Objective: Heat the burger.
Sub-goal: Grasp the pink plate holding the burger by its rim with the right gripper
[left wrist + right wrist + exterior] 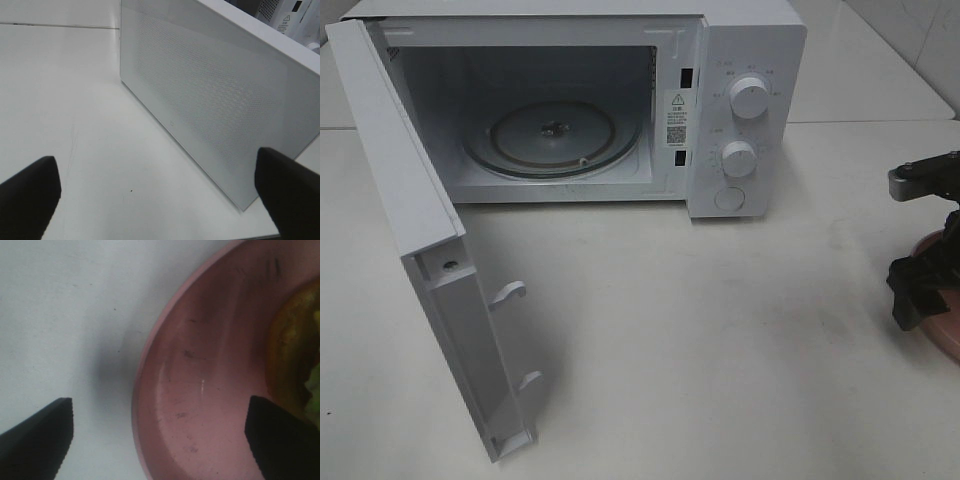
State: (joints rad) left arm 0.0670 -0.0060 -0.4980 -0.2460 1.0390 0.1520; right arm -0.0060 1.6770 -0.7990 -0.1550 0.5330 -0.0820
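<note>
The burger (pixel 292 355) shows only in the right wrist view, as a golden-brown bun edge with a bit of green lettuce, sitting on a pink plate (pixel 200 390). My right gripper (pixel 160 415) hangs open over the plate's rim, one finger above the table and the other above the plate beside the burger. In the exterior high view this gripper (pixel 918 300) is at the far right edge over the plate (pixel 945 338), and the burger is hidden. My left gripper (pixel 157 170) is open and holds nothing, facing the outside of the microwave door (pixel 215 100).
A white microwave (pixel 750 60) stands at the back with its door (pixel 410 200) swung wide open toward the front left. Its glass turntable (pixel 555 135) is bare. White tabletop (pixel 700 340) stretches between the microwave and the plate.
</note>
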